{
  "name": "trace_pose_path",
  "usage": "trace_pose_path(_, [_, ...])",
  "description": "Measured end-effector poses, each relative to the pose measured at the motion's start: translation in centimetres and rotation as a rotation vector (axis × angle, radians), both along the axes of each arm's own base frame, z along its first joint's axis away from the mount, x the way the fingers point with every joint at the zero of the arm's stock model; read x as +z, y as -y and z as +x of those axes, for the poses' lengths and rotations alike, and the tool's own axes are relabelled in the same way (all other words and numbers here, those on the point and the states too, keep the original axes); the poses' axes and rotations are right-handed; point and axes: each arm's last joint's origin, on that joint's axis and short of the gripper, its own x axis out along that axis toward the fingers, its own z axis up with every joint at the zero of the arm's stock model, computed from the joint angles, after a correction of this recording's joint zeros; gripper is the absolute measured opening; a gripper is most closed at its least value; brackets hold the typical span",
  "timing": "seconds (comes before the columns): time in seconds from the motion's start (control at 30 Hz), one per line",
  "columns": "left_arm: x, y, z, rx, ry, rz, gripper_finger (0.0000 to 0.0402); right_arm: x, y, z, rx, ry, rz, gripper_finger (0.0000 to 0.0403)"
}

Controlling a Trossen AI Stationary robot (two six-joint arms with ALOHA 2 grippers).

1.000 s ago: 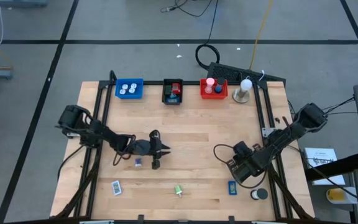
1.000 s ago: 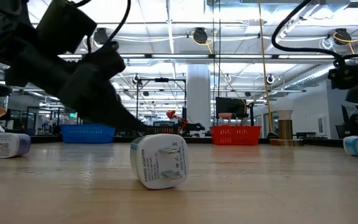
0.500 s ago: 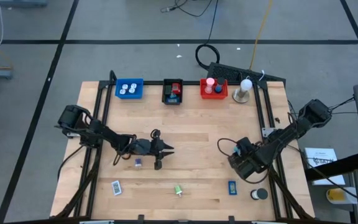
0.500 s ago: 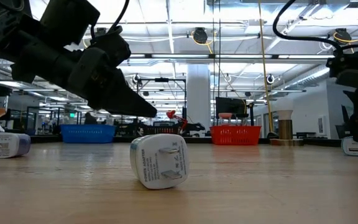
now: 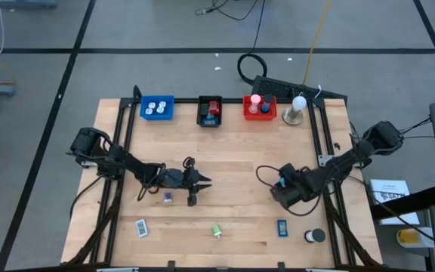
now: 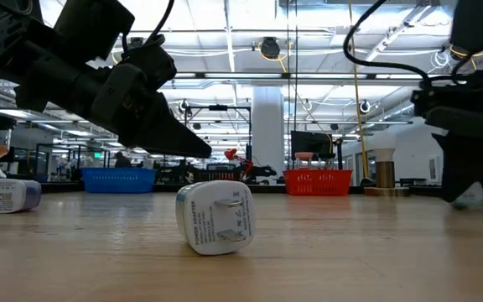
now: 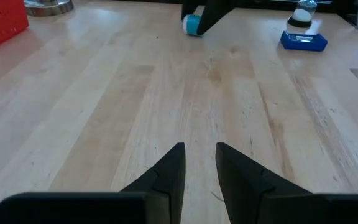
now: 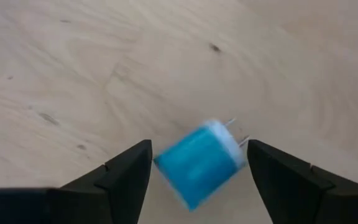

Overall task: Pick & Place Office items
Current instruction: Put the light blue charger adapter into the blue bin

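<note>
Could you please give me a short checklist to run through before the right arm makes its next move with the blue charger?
1. Charger between the fingers: ok. The blue charger sits between the right gripper fingers.
2. Grip firm: cannot tell. The charger sits tilted and blurred, and contact with both fingers is not clear.
3. Lifted off the table: cannot tell from these views.
4. Left arm out of the way: ok. The left gripper hovers left of centre, empty, fingers nearly closed.
5. Trays reachable: ok. The blue tray, black tray and red tray stand along the far edge.
</note>
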Motion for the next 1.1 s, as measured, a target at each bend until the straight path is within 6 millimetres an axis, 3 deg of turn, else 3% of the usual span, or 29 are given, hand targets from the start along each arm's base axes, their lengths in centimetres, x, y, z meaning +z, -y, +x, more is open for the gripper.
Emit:
trace_pose_path(0.17, [0.0, 0.0, 0.0, 0.000, 0.000, 0.000, 0.0093, 1.2, 0.6, 1.4, 0.103, -0.023, -0.020, 0.0267])
trace_pose_path(0.33, [0.0, 0.0, 0.0, 0.001, 0.000, -0.004, 0.0093, 1.9, 0.5, 2.1, 0.059, -0.001, 0.053, 0.0269])
trace_pose_path(0.6, [0.0, 0.0, 0.0, 0.001, 0.000, -0.004, 0.0093, 1.4, -0.1, 0.3, -0.043, -0.071, 0.058, 0.0258])
trace_pose_path(0.87, [0.1, 0.0, 0.0, 0.003, 0.010, -0.008, 0.0093, 1.4, -0.1, -0.1, -0.039, -0.088, 0.017, 0.0256])
trace_pose_path(1.1, [0.1, 0.0, 0.0, 0.003, 0.012, -0.009, 0.0093, 1.5, 0.4, -1.4, -0.109, -0.222, 0.006, 0.0256])
